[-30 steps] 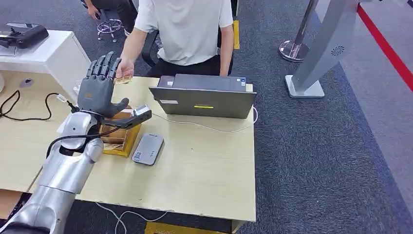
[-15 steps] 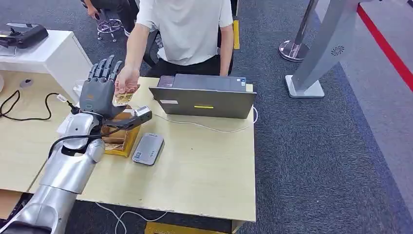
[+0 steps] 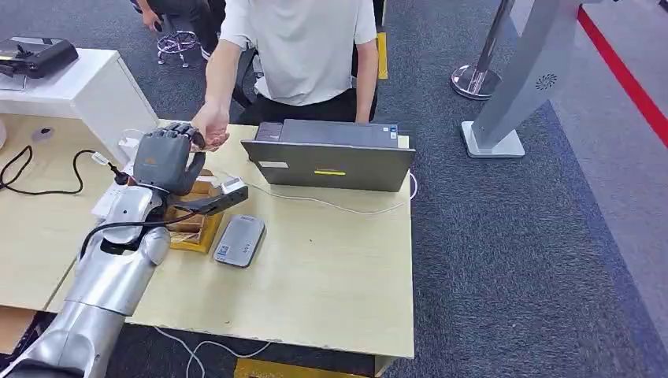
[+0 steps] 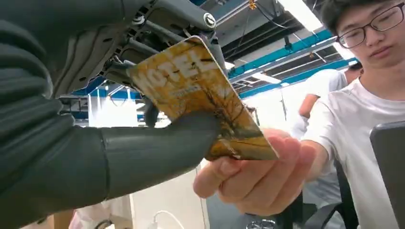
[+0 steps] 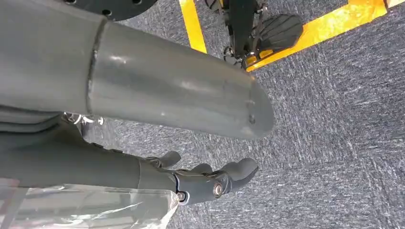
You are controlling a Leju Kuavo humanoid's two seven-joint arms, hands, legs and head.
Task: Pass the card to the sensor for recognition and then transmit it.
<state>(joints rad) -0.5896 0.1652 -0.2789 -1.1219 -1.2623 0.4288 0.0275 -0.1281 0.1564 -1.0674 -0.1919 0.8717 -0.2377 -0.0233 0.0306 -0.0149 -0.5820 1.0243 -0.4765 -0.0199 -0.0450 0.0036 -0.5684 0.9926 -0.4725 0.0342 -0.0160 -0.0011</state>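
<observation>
Two hands meet on the card (image 4: 205, 102): our left hand (image 3: 164, 157) pinches it above the counter (image 3: 331, 260) while the person's hand (image 4: 258, 179) holds its far edge, so scanning on the sensor (image 3: 239, 240) seems left.

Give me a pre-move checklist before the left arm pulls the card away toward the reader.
1. Left hand closed on the card: ok, thumb pressed on its face in the left wrist view.
2. Person's hand released: not ok, their fingers touch the card's far end.
3. Card reader free: ok, the grey unit lies bare on the table, nearer than the left hand.
4. Path to reader: cannot tell; the yellow box and the arm's own black bracket sit between them.
5. Laptop out of the way: ok, off to the right.
6. Right hand idle: ok, hanging over carpet, holding nothing.
</observation>
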